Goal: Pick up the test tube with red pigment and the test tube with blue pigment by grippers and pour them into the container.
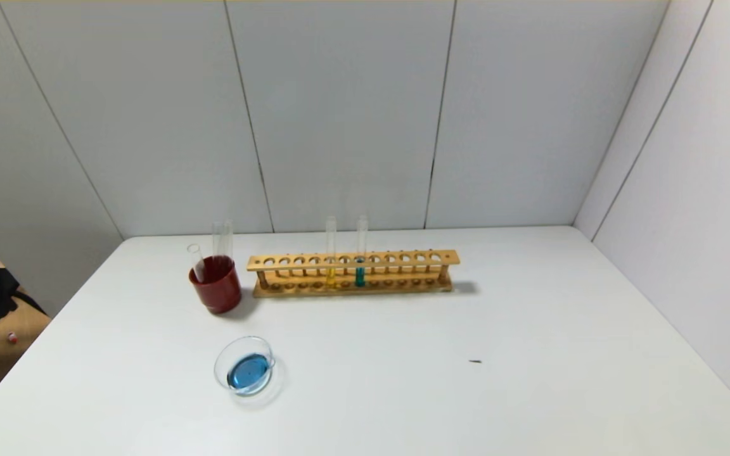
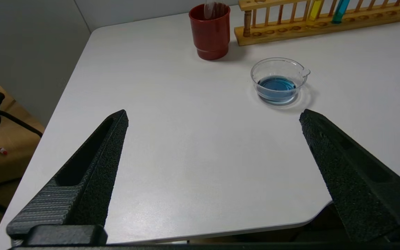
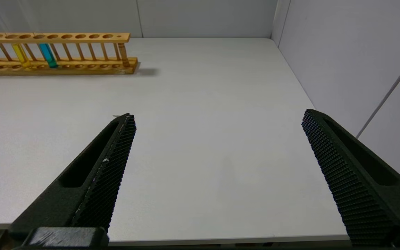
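The container [image 1: 220,361], a low clear glass dish with a lip, stands at the front left of the table and holds blue liquid. It also shows in the left wrist view [image 2: 255,74]. No tube with red or bright blue liquid is in view. Three empty clear tubes [image 1: 222,237] lean in the dark red cup [image 1: 216,291]. My left gripper [image 2: 214,114] is open and empty over the table's front left edge, short of the dish. My right gripper [image 3: 219,114] is open and empty over the front right of the table. Neither gripper shows in the head view.
A wooden rack [image 1: 448,257] stands at the back middle, with a yellow tube [image 1: 331,253] and a teal-green tube [image 1: 361,253] in it. The red cup stands at its left end. A small dark speck [image 1: 475,361] lies on the table. Wall panels close off the back and right.
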### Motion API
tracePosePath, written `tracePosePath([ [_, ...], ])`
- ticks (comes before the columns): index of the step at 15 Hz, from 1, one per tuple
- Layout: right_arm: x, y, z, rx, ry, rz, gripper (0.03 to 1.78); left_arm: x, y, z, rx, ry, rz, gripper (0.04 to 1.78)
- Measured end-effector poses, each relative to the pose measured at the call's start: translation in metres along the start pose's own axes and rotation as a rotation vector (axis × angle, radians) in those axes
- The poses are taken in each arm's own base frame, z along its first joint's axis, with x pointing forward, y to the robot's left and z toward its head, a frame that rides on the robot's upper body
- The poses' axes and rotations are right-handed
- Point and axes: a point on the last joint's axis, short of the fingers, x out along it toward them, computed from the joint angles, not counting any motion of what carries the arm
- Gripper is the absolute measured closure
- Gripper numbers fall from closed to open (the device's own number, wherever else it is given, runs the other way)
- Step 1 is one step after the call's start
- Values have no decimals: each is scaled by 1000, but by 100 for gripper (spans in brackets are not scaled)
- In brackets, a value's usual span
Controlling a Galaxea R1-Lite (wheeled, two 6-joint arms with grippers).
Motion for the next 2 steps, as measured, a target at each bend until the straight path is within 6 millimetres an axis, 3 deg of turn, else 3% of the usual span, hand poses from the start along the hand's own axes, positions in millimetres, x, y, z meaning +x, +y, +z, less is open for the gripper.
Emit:
tracePosePath([
  [2, 0, 0, 0, 1, 0, 0, 6, 1, 0, 1, 0, 13, -2, 8],
])
